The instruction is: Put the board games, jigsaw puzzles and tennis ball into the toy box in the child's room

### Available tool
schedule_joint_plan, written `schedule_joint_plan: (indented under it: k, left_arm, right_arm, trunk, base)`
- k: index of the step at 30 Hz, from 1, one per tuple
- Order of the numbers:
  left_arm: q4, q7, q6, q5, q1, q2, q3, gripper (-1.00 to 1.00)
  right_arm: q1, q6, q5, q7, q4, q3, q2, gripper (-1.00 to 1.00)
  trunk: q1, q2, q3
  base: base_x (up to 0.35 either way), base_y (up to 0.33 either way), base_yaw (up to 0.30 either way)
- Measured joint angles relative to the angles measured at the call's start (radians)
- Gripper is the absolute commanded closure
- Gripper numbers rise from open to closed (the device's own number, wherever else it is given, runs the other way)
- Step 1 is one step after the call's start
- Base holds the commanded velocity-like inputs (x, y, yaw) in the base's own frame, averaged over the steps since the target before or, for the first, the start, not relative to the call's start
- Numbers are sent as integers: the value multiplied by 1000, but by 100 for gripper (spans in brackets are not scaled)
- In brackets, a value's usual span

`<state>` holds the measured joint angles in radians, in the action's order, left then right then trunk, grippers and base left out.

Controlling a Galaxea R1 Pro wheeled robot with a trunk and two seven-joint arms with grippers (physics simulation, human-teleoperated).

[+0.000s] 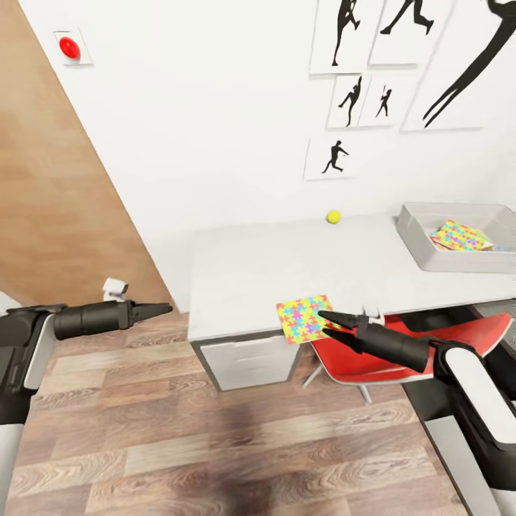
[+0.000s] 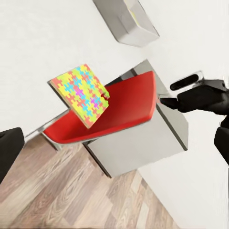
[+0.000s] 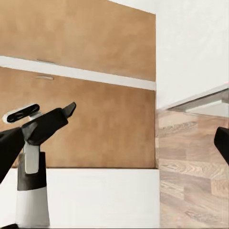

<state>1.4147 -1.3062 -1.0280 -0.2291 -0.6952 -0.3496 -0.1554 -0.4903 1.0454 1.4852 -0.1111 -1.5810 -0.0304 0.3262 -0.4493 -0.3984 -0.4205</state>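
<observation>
While the right gripper [image 1: 331,324] reached with its two dark fingers spread beside the bright multicoloured jigsaw sheet [image 1: 304,318], that sheet overhung the pale white-grey table [image 1: 244,276] at about six o'clock, likely so it could be pinched. At three o'clock the pale grey translucent toy box [image 1: 423,247] held another jigsaw, with the small yellow-green tennis ball [image 1: 333,216] at twelve. The left gripper [image 1: 163,309] hung off at nine o'clock over the wood floor, fingers wide open and empty, seemingly kept clear.

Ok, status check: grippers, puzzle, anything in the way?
Right gripper open at the multicoloured jigsaw sheet overhanging the white table edge. Left gripper empty, off to the side. Red chair right beneath the right arm.
</observation>
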Motion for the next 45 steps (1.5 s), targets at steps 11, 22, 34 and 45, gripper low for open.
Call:
schedule_joint_plan:
  k: [11,22,34,45]
  left_arm:
    - [-20,-2,82,-10,211,7,-98,-100]
    - [-35,-35,95,-11,260,1,-203,-100]
    - [-36,-87,96,-7,283,-34,-313,-100]
    - [-34,-101,97,-9,288,-34,-313,-100]
  right_arm:
    - [194,1,4,-231,-11,3,0,-100]
    - [203,-101,-3,-249,-12,-40,-3,-100]
    - [203,-137,-140,-253,-12,-46,-5,-100]
    - [203,-196,-172,-369,-11,-54,-3,-100]
  trunk:
    - [0,0,17]
    - [0,0,34]
    - [0,0,53]
    - [0,0,70]
  base:
    - [0,0,-133]
    - [0,0,-113]
    - [0,0,-119]
    - [0,0,-73]
